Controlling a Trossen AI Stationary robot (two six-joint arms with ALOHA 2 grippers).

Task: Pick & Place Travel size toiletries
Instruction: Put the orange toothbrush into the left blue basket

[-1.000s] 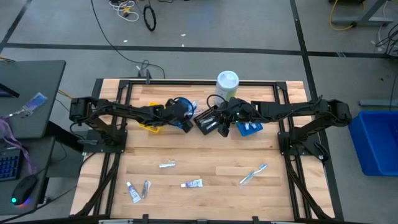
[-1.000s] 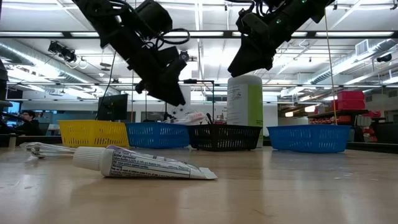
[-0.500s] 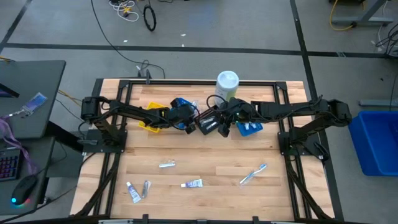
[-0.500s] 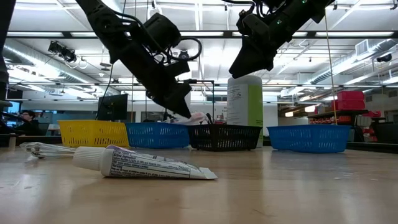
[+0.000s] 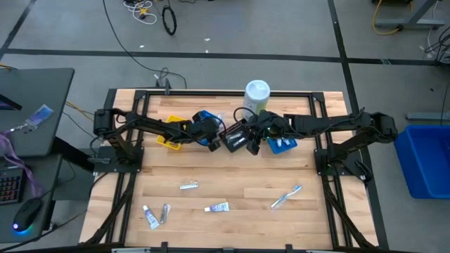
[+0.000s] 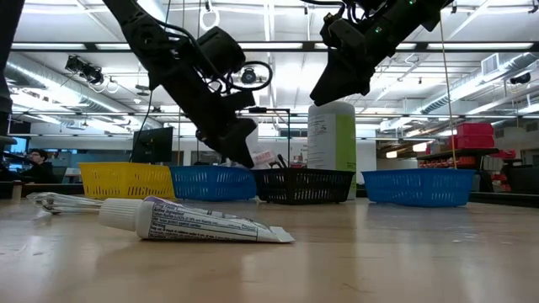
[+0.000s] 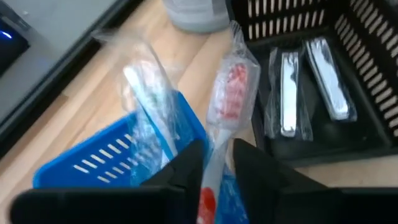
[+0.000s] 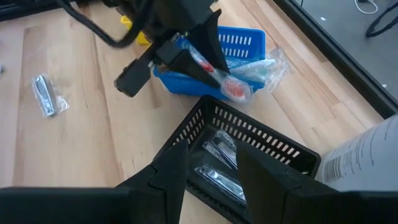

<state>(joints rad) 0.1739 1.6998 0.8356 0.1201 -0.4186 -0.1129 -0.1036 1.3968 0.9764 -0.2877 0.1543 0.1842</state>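
My left gripper (image 5: 214, 137) is closing on a clear-wrapped toothbrush with a red head (image 7: 229, 93). It hangs over the edge of the left blue tray (image 7: 106, 158), next to the black tray (image 7: 348, 134). Another wrapped toothbrush (image 7: 146, 102) leans out of that blue tray. Two silvery wrapped items (image 7: 287, 93) lie in the black tray. My right gripper (image 8: 211, 158) is open and hovers over the black tray (image 8: 249, 152). A toothpaste tube (image 6: 198, 222), a silvery packet (image 5: 188, 185), more tubes (image 5: 217, 207) and toothbrushes (image 5: 286, 196) lie on the near table. My left gripper is about to pinch the toothbrush's handle (image 7: 214, 155) between its two fingers (image 7: 186, 168), through the clear wrapper. The fingers slant down from the table's left and lie along the brush, so the red head (image 8: 231, 87) points out past them. The brush is not yet lifted clear.
A tall white-and-green canister (image 5: 257, 94) stands behind the black tray. A yellow tray (image 5: 167, 138) sits left of the blue one, a second blue tray (image 5: 281, 145) to the right. Both arms crowd the far middle; wood shows bare between the items near the front edge (image 5: 232, 176).
My left gripper has moved right and down toward the black tray, reaching the wrapped toothbrush; it has started to close on it. My right gripper has held still above the black tray.
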